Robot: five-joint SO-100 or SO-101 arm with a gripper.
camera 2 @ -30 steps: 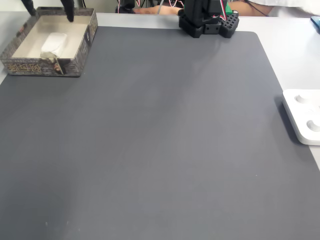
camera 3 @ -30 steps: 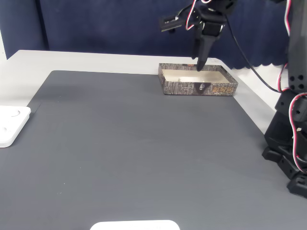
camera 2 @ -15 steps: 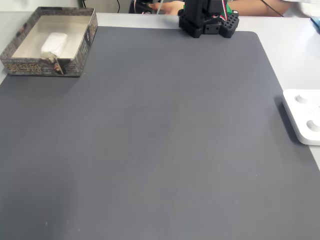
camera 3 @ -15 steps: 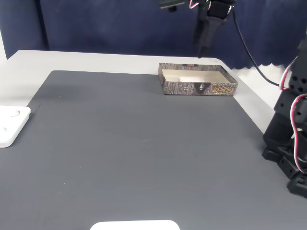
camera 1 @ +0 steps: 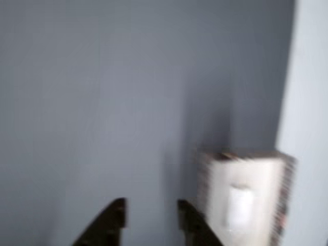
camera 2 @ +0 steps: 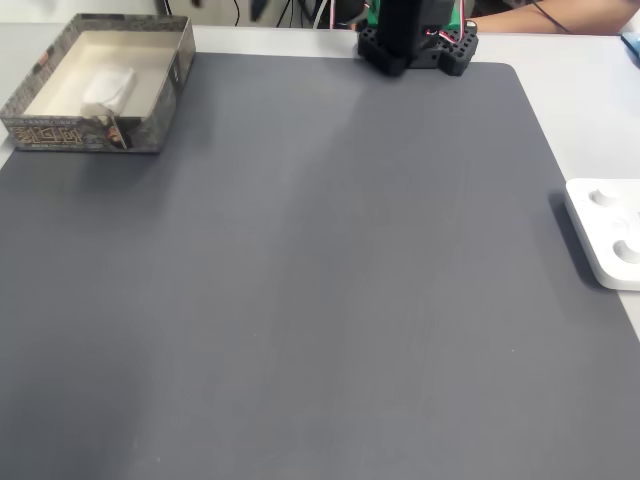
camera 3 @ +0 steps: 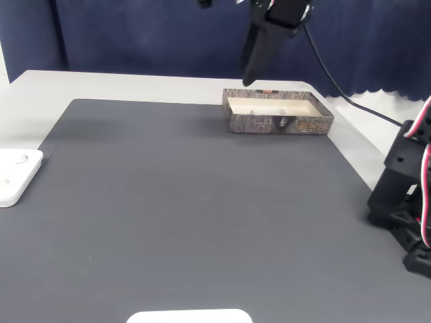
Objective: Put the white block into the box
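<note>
Evidently the small matte white block [camera 2: 108, 86] already lies flat on the pale floor of the open-topped box with the grey-brown speckled rim [camera 2: 86, 134], so the placement looks done. The black two-finger gripper [camera 1: 149, 218] is raised above the dark grey mat [camera 2: 320, 300]; in the blurred other view its jaws stand apart with nothing between them, and the box sits below and just to the right of its fingertips. In a fixed view the gripper [camera 3: 248, 75] hangs above the box's far left corner, clear of the rim. The main risk from here, I judge, is a low sweep: if the fingers dropped while moving sideways they could catch the rim and shove or tip the light box, spilling the block. The white rounded device [camera 2: 607, 230] lies well away from the gripper.
</note>
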